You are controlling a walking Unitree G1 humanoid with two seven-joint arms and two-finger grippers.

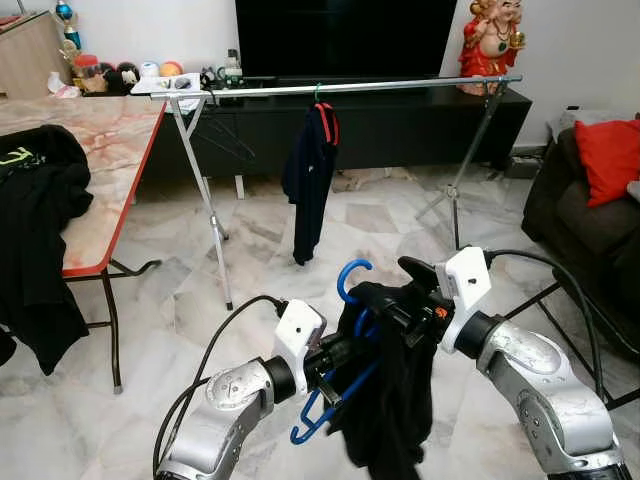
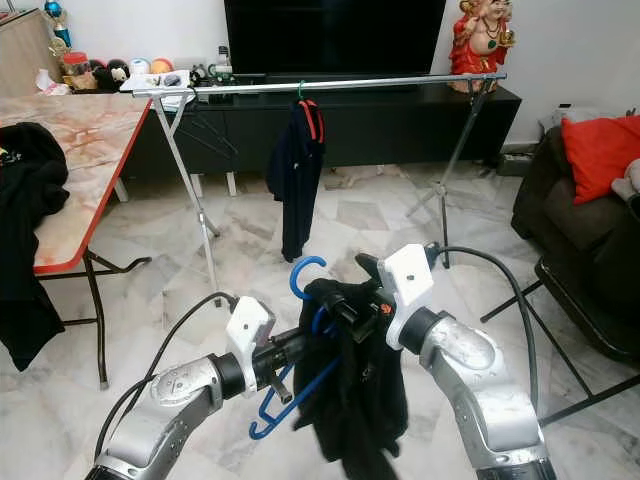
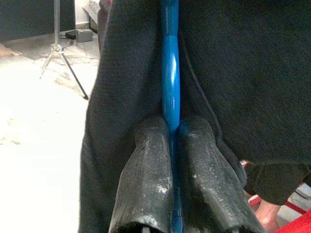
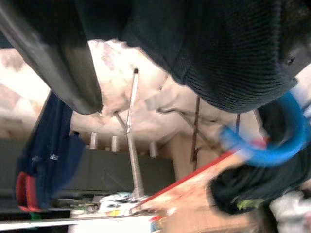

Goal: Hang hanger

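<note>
Blue plastic hanger (image 1: 345, 330) carrying black garment (image 1: 392, 400) sits at 6 o'clock, left tool (image 3: 171, 160) clenched on its bar. Right tool (image 1: 415, 300) is open at garment top. Walk toward silver metal rail (image 1: 360, 88) at 12 o'clock; keep hook upright, clear of hanging navy shirt (image 1: 308, 180).

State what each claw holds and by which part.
Left claw pinches the blue hanger on its bar. Right claw is at the black garment; it is open.
</note>
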